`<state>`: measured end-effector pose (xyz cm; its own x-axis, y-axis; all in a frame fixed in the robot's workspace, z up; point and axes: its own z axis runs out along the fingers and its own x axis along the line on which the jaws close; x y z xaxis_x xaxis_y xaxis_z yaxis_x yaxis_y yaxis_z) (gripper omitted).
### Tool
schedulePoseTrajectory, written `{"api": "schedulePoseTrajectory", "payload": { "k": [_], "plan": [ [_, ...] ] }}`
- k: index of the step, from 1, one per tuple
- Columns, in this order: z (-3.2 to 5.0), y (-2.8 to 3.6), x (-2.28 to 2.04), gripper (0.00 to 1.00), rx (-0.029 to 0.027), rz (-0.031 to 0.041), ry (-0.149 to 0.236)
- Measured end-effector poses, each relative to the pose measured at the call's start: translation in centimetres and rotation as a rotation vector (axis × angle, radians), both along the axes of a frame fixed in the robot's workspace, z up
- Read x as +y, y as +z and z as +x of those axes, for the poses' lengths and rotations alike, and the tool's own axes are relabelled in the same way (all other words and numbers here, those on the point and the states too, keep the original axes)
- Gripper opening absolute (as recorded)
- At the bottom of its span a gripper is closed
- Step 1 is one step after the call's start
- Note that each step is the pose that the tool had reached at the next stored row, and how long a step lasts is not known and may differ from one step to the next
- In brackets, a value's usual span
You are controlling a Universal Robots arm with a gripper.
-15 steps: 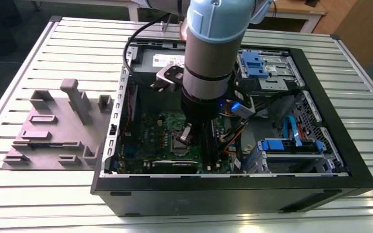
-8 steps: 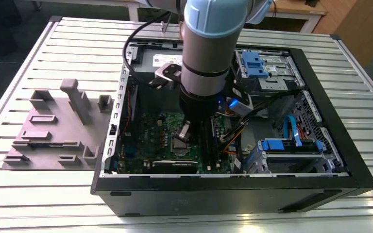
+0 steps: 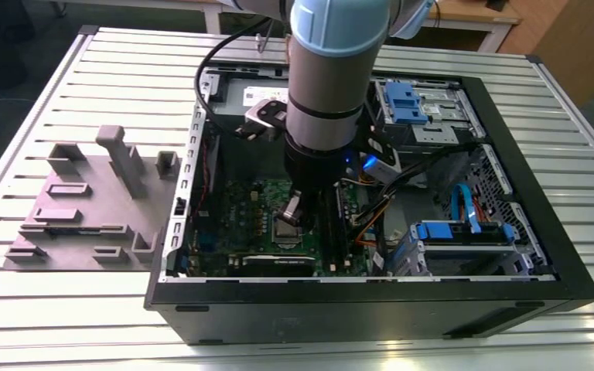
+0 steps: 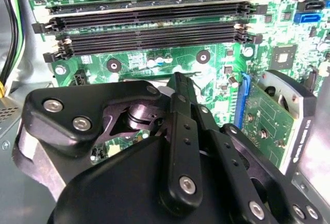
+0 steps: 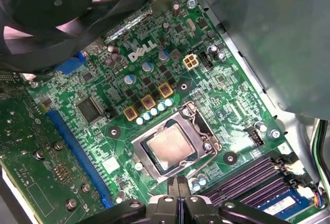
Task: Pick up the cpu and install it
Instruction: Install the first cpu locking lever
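First wrist view: small square silvery-grey cpu seated in metal-framed socket on green motherboard; black pincer fingertips together, empty, just beside socket.

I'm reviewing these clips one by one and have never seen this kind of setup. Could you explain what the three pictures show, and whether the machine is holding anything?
The exterior view looks down on a slatted metal table bearing an open black computer case and a grey holder block. A robot arm reaches down into the case. The two wrist views come from cameras riding on that arm, looking along its gripper at the green motherboard. In the first wrist view the cpu, a small silvery square, sits inside the metal-framed socket, just beyond the gripper's tips. The fingers look drawn together with nothing between them.
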<state>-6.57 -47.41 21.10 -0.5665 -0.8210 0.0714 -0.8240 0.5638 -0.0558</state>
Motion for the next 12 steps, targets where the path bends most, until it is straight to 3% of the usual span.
{"api": "schedulePoseTrajectory", "payload": {
  "k": [2,12],
  "plan": [
    [0.00,0.01,0.00,0.10,0.0000,-0.0013,-0.005],
    [-0.02,-0.05,0.00,0.10,0.0005,-0.0016,-0.116]
  ]
}}
